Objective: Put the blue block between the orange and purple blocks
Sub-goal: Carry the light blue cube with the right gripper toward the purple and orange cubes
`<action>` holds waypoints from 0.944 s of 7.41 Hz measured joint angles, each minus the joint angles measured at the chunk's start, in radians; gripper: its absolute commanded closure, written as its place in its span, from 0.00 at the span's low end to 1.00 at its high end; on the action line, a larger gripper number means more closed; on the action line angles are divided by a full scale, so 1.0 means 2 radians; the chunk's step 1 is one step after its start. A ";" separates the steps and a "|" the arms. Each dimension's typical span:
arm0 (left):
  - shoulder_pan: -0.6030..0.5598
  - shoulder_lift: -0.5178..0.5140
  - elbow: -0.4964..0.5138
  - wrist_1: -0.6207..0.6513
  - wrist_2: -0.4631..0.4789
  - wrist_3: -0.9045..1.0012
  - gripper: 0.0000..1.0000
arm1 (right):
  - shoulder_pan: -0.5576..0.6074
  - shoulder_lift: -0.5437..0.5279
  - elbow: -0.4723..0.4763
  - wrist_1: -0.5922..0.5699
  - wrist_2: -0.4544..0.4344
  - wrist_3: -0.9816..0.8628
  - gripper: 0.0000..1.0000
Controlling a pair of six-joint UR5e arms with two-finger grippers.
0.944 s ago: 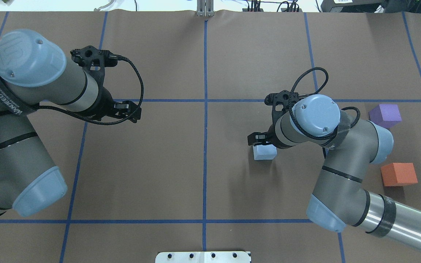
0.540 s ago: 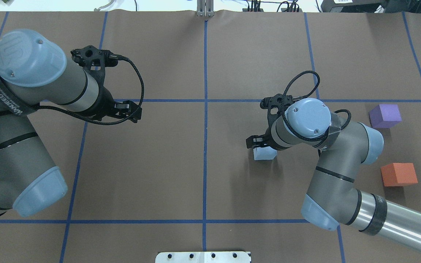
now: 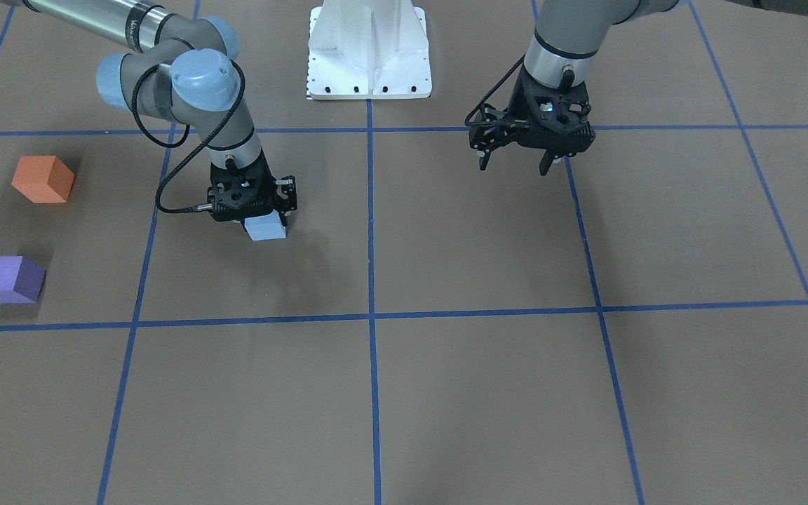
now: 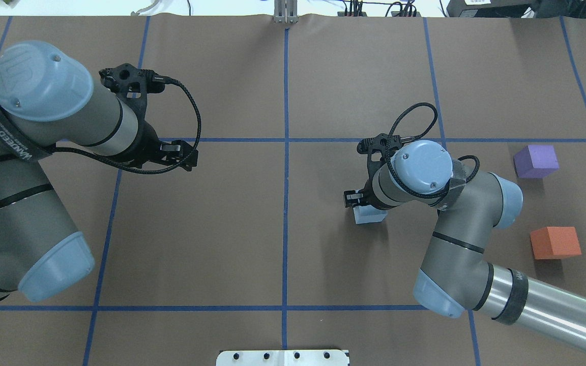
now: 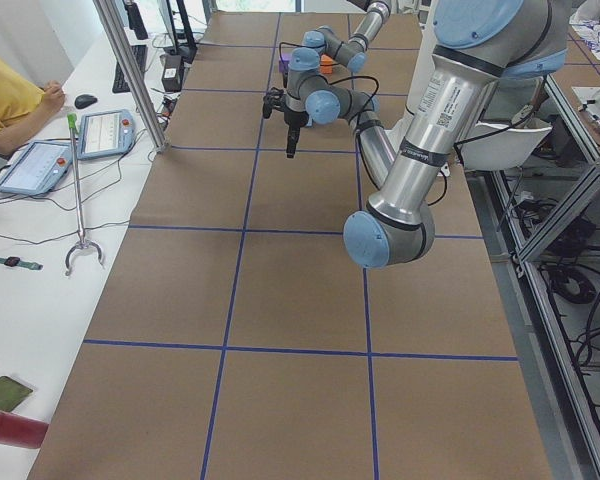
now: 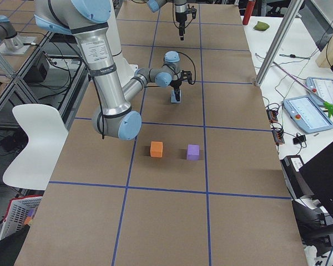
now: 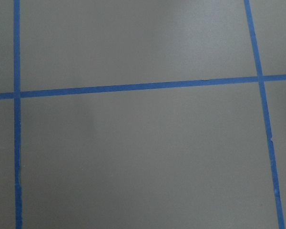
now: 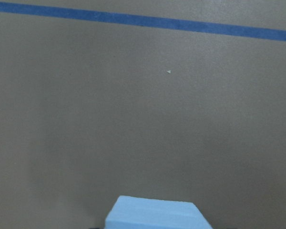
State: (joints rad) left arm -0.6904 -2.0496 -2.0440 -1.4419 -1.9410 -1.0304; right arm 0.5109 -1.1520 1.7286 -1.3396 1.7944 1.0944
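Right gripper (image 3: 264, 219) has drawn in lower over blue block (image 3: 265, 229), which sits on the table (image 3: 446, 393) well apart from orange block (image 3: 42, 179) and purple block (image 3: 8, 279); grasp judged not yet made, its jaw closure cannot be told, left gripper (image 3: 513, 167) idle with jaws apart; next: clamp, lift, carry between them.

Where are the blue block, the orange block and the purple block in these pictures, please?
blue block (image 3: 265, 228): exterior front-facing view, the middle of its visible part.
orange block (image 4: 556, 240): overhead exterior view, its top face.
purple block (image 4: 538, 156): overhead exterior view, its top face.
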 measured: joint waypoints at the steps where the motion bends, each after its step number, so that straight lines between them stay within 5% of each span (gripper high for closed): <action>1: 0.000 0.000 0.000 0.000 0.000 -0.001 0.00 | 0.001 -0.001 0.006 0.002 0.004 -0.002 1.00; 4: 0.001 -0.001 0.000 0.000 0.000 -0.007 0.00 | 0.073 -0.062 0.075 -0.002 0.067 -0.032 1.00; 7: 0.002 -0.001 0.001 -0.003 0.001 -0.019 0.00 | 0.158 -0.226 0.121 0.045 0.106 -0.104 1.00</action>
State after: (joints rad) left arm -0.6869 -2.0524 -2.0420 -1.4489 -1.9388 -1.0674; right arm 0.8268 -1.6040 1.9700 -1.2486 2.0073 0.8864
